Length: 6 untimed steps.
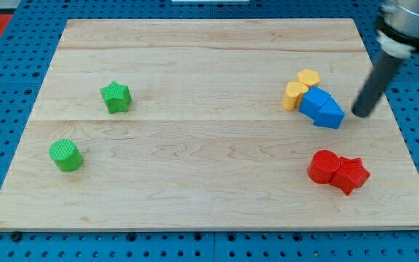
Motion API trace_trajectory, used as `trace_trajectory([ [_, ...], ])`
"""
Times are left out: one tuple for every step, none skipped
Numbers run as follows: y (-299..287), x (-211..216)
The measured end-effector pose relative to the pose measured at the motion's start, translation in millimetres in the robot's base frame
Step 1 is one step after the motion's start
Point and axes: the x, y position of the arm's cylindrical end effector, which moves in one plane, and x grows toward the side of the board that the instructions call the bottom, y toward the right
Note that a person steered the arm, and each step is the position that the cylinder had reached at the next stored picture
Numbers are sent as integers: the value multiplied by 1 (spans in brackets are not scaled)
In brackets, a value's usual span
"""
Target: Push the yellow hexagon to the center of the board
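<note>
The yellow hexagon (309, 77) lies at the view's upper right on the wooden board (209, 153). It touches a second yellow block (294, 95) just below and left of it. Two blue blocks (321, 107) press against both from the lower right. My tip (360, 113) is on the board right of the blue blocks, apart from them, and right of and below the yellow hexagon. The dark rod rises to the view's top right corner.
A red cylinder (323, 167) and a red star (350, 175) touch each other at the lower right. A green star (116, 97) sits at the upper left. A green cylinder (66, 155) sits at the lower left.
</note>
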Motion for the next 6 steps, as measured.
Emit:
trace_trajectory([
  [-47,-16],
  [-72,2],
  [-97,3],
  [-51,-9],
  [-13,-23],
  [-36,-62],
])
